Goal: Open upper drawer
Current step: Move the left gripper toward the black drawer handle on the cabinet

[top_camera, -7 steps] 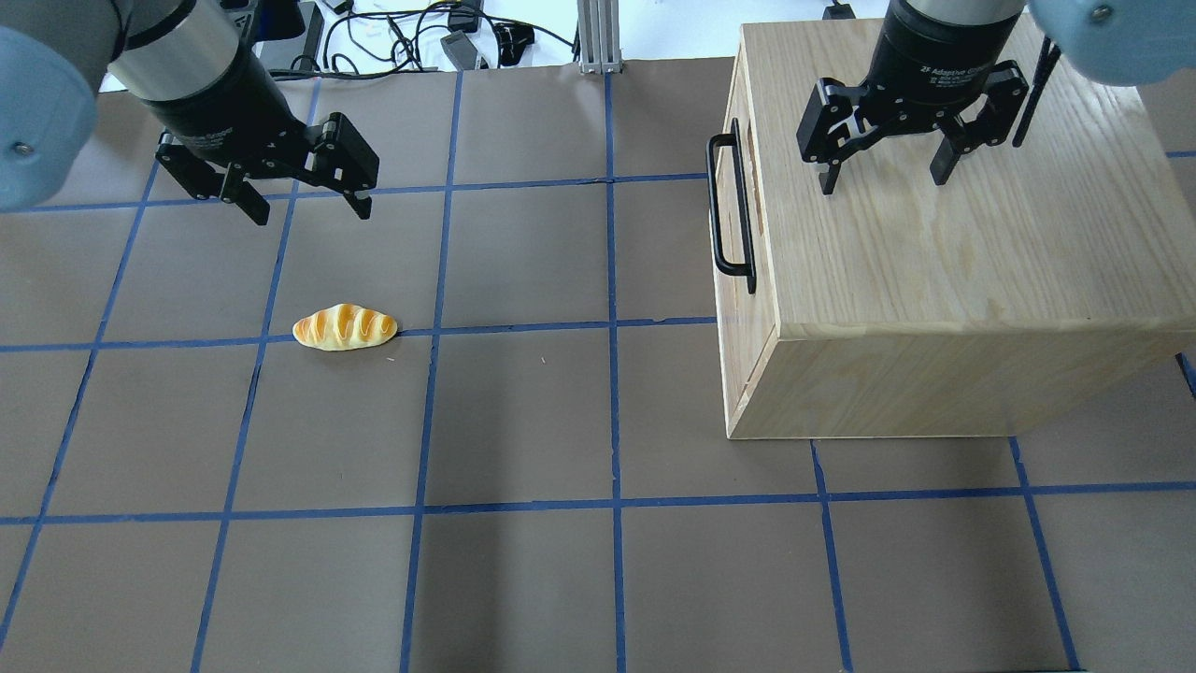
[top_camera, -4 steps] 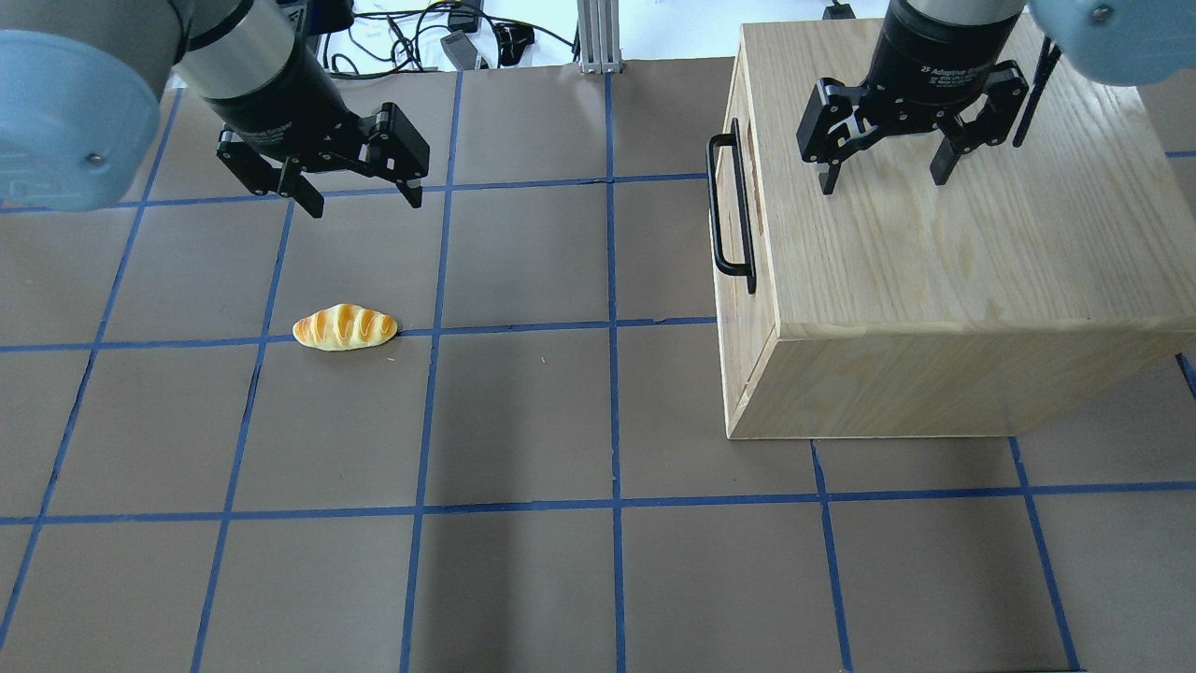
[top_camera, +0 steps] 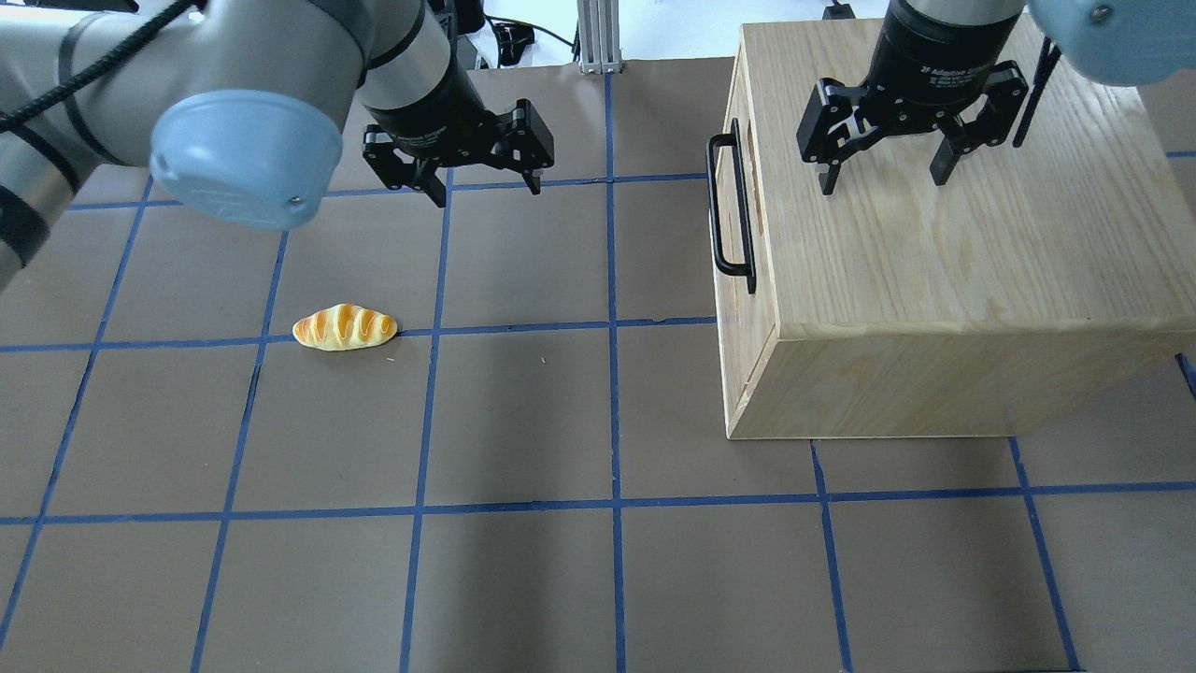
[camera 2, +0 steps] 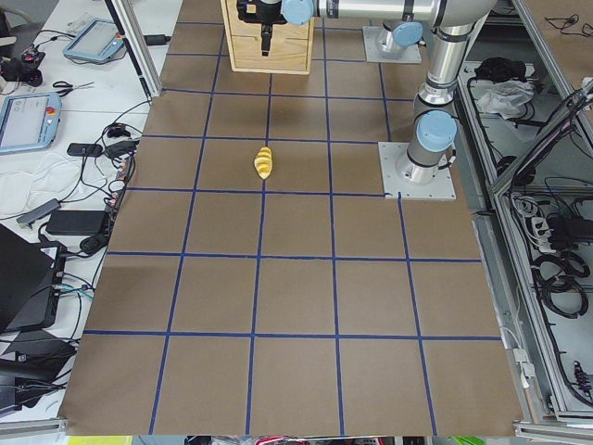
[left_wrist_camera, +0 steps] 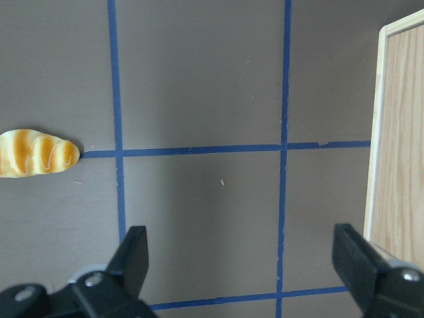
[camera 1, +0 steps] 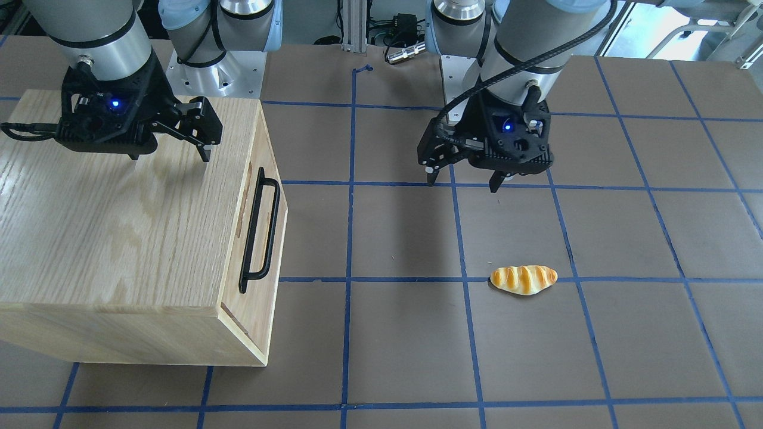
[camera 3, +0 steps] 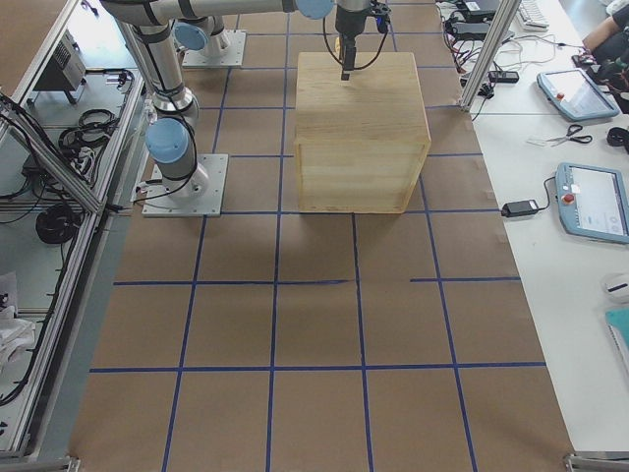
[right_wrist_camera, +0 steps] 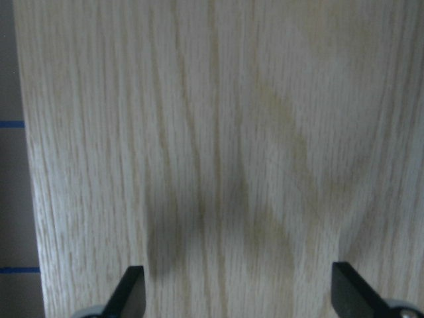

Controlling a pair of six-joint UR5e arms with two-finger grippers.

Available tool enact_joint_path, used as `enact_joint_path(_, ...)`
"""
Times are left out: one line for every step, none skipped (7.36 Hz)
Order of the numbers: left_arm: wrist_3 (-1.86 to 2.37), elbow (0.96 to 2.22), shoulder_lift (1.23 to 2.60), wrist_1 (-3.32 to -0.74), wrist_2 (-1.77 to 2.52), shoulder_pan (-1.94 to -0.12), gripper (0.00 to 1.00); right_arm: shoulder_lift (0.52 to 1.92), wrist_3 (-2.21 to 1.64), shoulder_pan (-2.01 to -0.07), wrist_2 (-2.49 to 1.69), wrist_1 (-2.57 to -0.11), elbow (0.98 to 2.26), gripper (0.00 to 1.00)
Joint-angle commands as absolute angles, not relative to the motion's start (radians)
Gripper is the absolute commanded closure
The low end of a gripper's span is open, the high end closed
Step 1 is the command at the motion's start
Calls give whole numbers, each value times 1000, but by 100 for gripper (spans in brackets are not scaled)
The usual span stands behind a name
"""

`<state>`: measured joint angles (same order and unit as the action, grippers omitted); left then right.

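The upper drawer [camera 1: 275,238] sits shut in the cabinet's front face, with its long black bar handle [camera 1: 260,229] facing the table's middle; the handle also shows in the overhead view [top_camera: 731,206]. My left gripper [top_camera: 486,192] is open and empty above the table, well to the left of the handle, and shows in the front view [camera 1: 462,183]. My right gripper [top_camera: 883,182] is open and empty just above the cabinet's top, also seen in the front view [camera 1: 170,158]. Neither gripper touches the handle.
The oak-grain cabinet box [top_camera: 953,243] fills the back right of the table. A toy bread loaf [top_camera: 345,327] lies on the brown mat left of centre, also in the left wrist view [left_wrist_camera: 36,152]. Cables lie beyond the table's far edge.
My left arm has swung right across the table toward the cabinet, its gripper still open. The right gripper, the drawer and the bread have not moved.
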<state>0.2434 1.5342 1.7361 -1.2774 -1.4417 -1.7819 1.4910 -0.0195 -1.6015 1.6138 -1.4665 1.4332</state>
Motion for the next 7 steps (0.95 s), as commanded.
enact_joint_path(372, 1531, 1799, -1162, -1394, -1848, 0, 1491, -18, -1601, 1614, -1466, 1433, 0)
enact_joint_path(400, 1511, 1825, -1160, -1394, -1885, 0, 1491, -20, -1601, 1614, -1466, 1434, 0)
enact_joint_path(449, 1488, 1842, -1160, -1393, -1920, 0, 1491, -20, -1601, 1614, -1466, 1433, 0)
enact_joint_path(454, 1471, 1859, -1155, -1393, -1943, 0, 1491, -20, -1601, 1614, -1466, 1433, 0)
enact_joint_path(448, 1468, 1879, -1140, -1393, -1956, 0, 1491, -18, -1601, 1614, -1466, 1433, 0)
enact_joint_path(445, 1468, 1894, -1111, -1382, -1960, 0, 1491, -18, -1601, 1614, -1466, 1433, 0)
enact_joint_path(443, 1468, 1910, -1073, -1326, -1960, 0, 1491, -20, -1601, 1614, -1466, 1433, 0)
